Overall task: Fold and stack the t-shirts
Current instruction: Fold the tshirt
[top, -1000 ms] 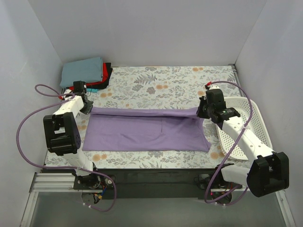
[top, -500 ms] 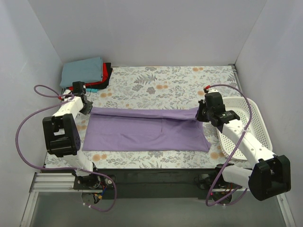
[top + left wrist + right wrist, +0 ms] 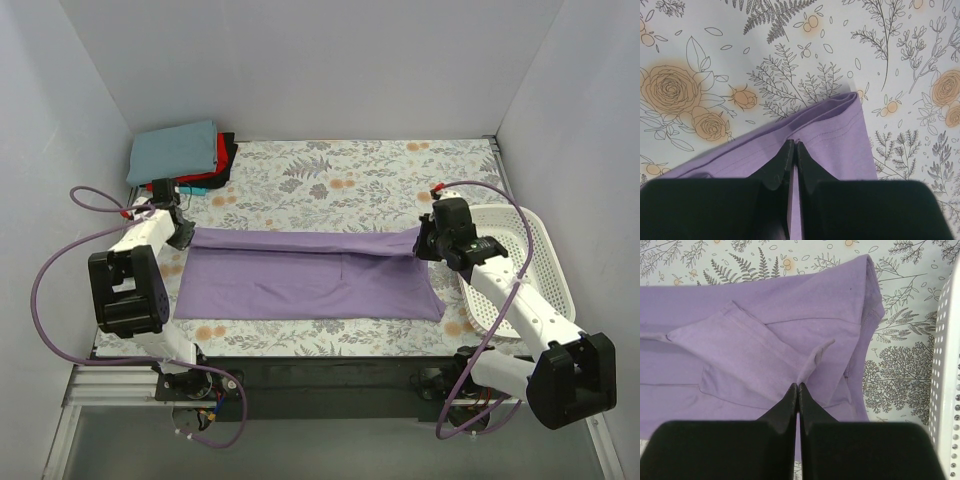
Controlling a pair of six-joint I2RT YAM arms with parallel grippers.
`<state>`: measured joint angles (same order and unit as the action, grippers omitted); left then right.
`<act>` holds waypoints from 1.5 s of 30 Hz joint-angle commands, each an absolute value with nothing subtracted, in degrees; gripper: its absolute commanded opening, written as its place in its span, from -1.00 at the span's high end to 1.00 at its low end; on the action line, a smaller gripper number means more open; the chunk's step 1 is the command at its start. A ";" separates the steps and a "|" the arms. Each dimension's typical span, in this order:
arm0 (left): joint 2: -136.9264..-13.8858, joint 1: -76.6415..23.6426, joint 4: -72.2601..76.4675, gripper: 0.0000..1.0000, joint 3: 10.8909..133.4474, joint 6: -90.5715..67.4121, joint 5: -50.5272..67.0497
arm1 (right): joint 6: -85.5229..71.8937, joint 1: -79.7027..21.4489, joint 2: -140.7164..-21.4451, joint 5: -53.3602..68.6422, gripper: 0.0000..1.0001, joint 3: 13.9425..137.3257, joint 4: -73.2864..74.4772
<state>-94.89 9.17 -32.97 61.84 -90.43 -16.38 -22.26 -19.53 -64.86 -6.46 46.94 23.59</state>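
Observation:
The lavender-purple t-shirt (image 3: 310,272) lies across the floral table as a wide band, its far edge folded over. My left gripper (image 3: 183,232) is shut on its far-left corner, and the left wrist view shows the pinched cloth (image 3: 830,130) at my left gripper's (image 3: 793,145) tips. My right gripper (image 3: 424,243) is shut on a raised fold at the far-right corner. The right wrist view shows my right gripper (image 3: 798,386) holding that pinched cloth (image 3: 790,330). A stack of folded t-shirts (image 3: 180,152), grey-blue on top with red, black and teal edges, sits at the far left corner.
A white plastic mesh basket (image 3: 540,250) stands at the right edge under my right arm, and its wall shows in the right wrist view (image 3: 946,355). Grey walls close in the table on three sides. Purple cables loop beside both arms.
Both grippers, still shut on the shirt's far corners, have shifted slightly, the right one toward the near side. The folded far edge lies a little flatter.

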 commanded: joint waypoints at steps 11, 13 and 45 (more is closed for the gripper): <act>-89.05 10.46 -33.13 0.59 56.96 -93.16 -15.55 | -23.55 -19.60 -63.99 -5.37 0.62 42.37 22.85; -87.72 10.98 -32.96 0.24 56.25 -93.51 -15.73 | -23.47 -19.60 -63.55 -4.14 0.31 42.10 22.33; -95.80 -10.37 -24.79 0.33 64.86 -77.44 6.15 | -16.53 -26.63 -94.56 1.50 -0.11 58.71 8.44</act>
<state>-96.14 -10.00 -25.78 62.43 -80.55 2.09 -18.68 -25.91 -92.75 0.25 56.18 13.02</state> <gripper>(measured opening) 0.337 0.546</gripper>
